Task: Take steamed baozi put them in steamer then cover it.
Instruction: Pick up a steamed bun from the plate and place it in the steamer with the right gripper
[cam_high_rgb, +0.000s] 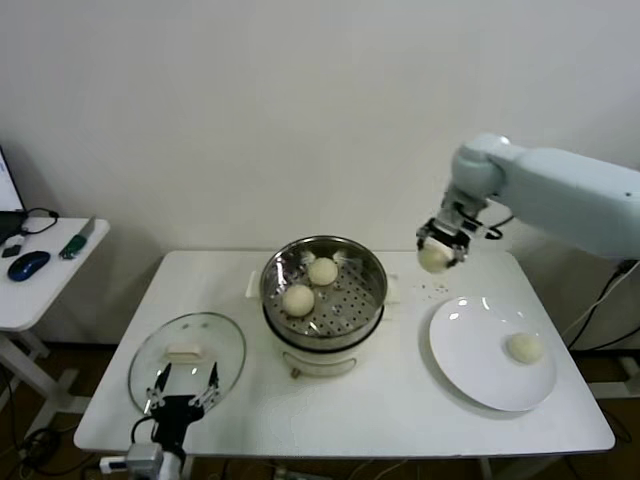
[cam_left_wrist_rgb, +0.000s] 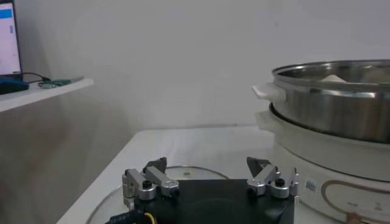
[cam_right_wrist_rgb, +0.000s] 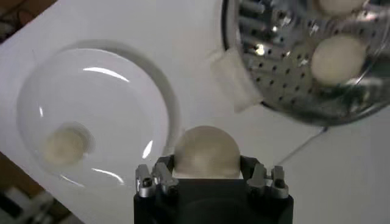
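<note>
Right gripper (cam_high_rgb: 437, 252), upper right of the head view, clasps a baozi (cam_high_rgb: 434, 258) by its sides; likely soft, light, easily dented; left gripper (cam_high_rgb: 183, 392) released

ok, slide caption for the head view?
Right gripper carries a baozi toward the steamer; left gripper waits open.

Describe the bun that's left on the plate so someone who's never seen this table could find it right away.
Start at the round shiny stainless-steel steamer in the middle of the white table, then look to the flat white round plate on its right. The small round cream-white bun lies alone near the plate's far right edge. Two others sit in the steamer, and a third is in the right gripper in the air.
</note>
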